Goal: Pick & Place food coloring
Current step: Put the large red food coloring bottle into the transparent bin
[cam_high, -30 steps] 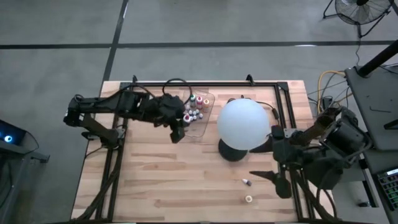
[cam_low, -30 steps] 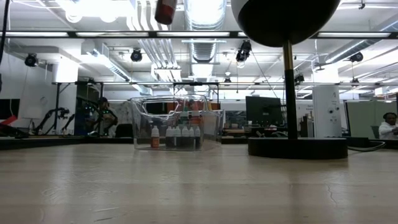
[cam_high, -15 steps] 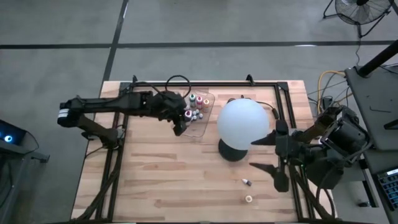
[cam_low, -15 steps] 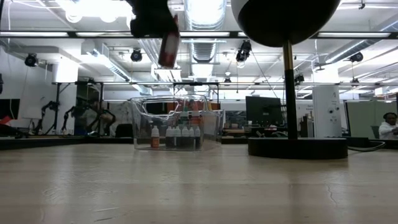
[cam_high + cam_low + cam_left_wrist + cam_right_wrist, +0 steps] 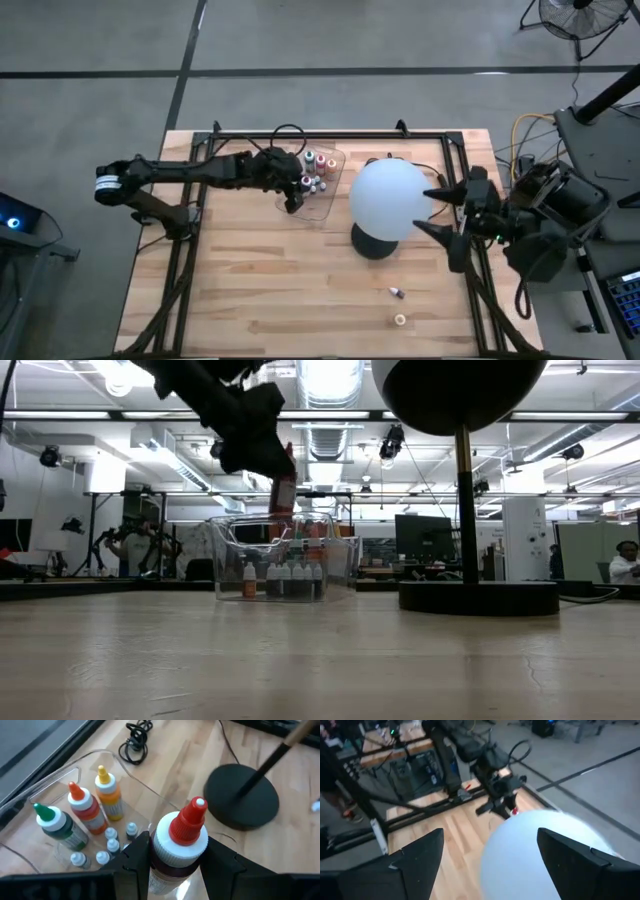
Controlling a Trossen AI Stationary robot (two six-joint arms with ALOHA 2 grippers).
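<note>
My left gripper (image 5: 290,197) is shut on a red-capped food coloring bottle (image 5: 181,837) and hangs over the near left part of the clear tray (image 5: 322,204). In the low view the bottle's lower part reaches below the tray's rim (image 5: 285,518). Inside the tray stand a green-capped (image 5: 59,824), an orange-capped (image 5: 85,810) and a yellow-capped bottle (image 5: 109,795), with several small white-capped vials (image 5: 107,847). Two loose vials (image 5: 396,293) (image 5: 400,320) lie on the table's near right. My right gripper (image 5: 437,211) is open and in the air beside the globe. My left gripper pinches the bottle's body (image 5: 172,870) just below its white collar, one finger (image 5: 136,854) on each side. The fingers slant down from the table's left. The bottle is held over the tray, roughly upright, red cap up.
A big white globe (image 5: 390,198) on a black base (image 5: 370,243) stands right of the tray, between the two grippers. A black cable coil (image 5: 137,740) lies behind the globe. Open wooden tabletop (image 5: 280,290) spreads toward the near edge.
My left gripper has come down with the red-capped bottle, from high above the table to the tray's rim, shifting a little toward the far edge. My right gripper has swung toward the far edge, up beside the globe, and has turned about.
</note>
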